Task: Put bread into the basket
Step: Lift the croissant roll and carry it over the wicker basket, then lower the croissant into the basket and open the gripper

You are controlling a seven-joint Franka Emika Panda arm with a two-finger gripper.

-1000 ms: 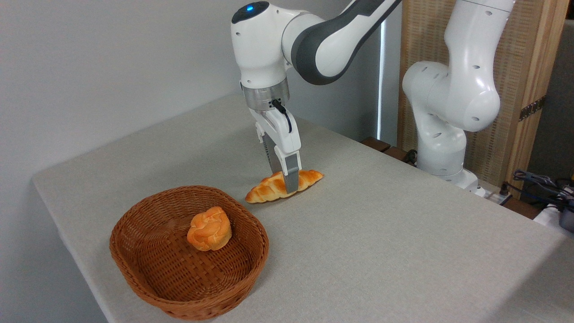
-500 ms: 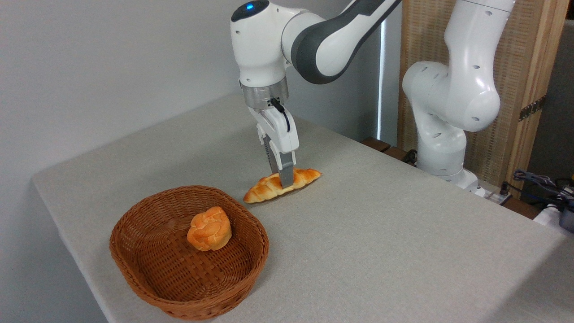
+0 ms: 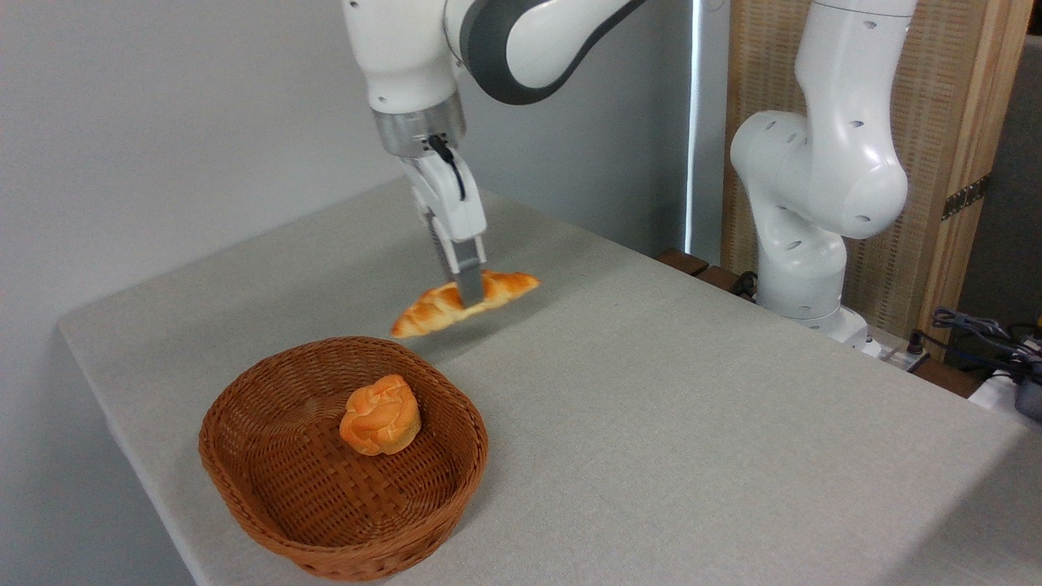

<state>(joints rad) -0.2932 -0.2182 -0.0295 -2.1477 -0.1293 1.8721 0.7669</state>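
The bread [image 3: 435, 307], a long golden croissant, hangs in the air above the table, tilted with its left end lower. My gripper [image 3: 469, 291] is shut on its middle, pointing down from above. The brown wicker basket [image 3: 244, 480] sits on the table at the lower left, below and left of the croissant. The croissant's left tip is just beyond the basket's far rim.
A small round knotted bun [image 3: 380, 415] lies inside the basket. The arm's white base [image 3: 806, 236] stands at the table's back right, before a wooden screen. Cables [image 3: 977, 330] lie at the far right. The table's edges run close by the basket at left and front.
My gripper closed on the croissant, lifted it off the table and carried it left toward the basket. The basket and bun stayed put.
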